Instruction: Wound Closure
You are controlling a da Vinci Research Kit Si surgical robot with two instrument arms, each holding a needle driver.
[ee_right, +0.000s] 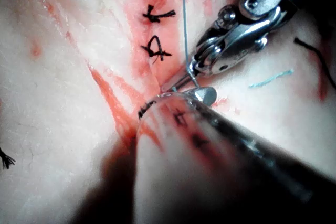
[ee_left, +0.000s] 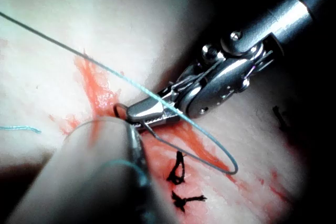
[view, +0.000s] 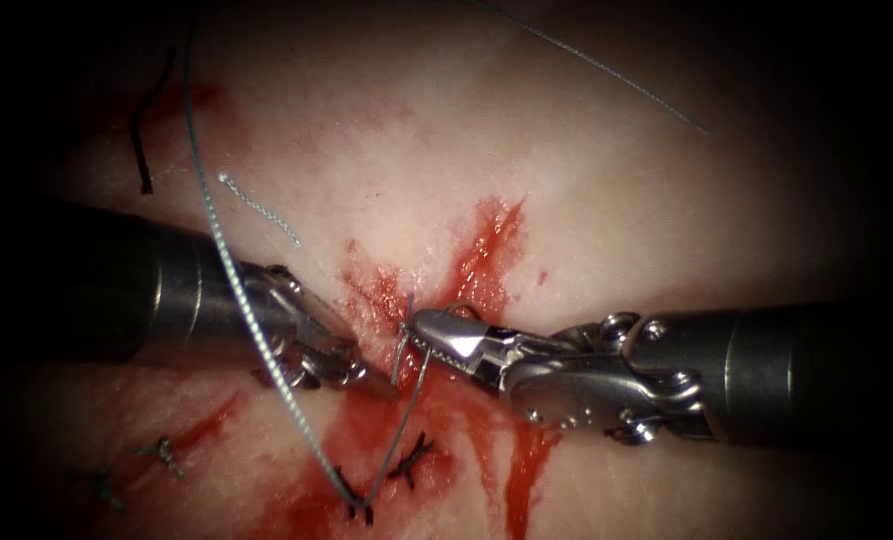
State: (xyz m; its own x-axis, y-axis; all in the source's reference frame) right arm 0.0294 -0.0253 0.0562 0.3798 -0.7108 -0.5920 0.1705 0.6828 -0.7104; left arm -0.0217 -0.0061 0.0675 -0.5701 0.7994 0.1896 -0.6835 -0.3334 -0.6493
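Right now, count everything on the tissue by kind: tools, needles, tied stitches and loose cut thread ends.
Tools: 2, left tool, hold unclear, and right tool, its pincer shut on the needle near its tip
Needle: 1
Tied stitches: 4
Cut thread ends: 2, one dark, one pale
Long thread: 1
Total: 10

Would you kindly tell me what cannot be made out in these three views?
1. Curved steel needle: the right gripper is shut on it. The gripper hides its point, so whether it is in the tissue is unclear.
2. Left gripper: what it holds, if anything, is lost in shadow in the endoscope view and behind its own blurred shaft in the left wrist view.
3. Pale blue thread: the endoscope view's top edge cuts it off.
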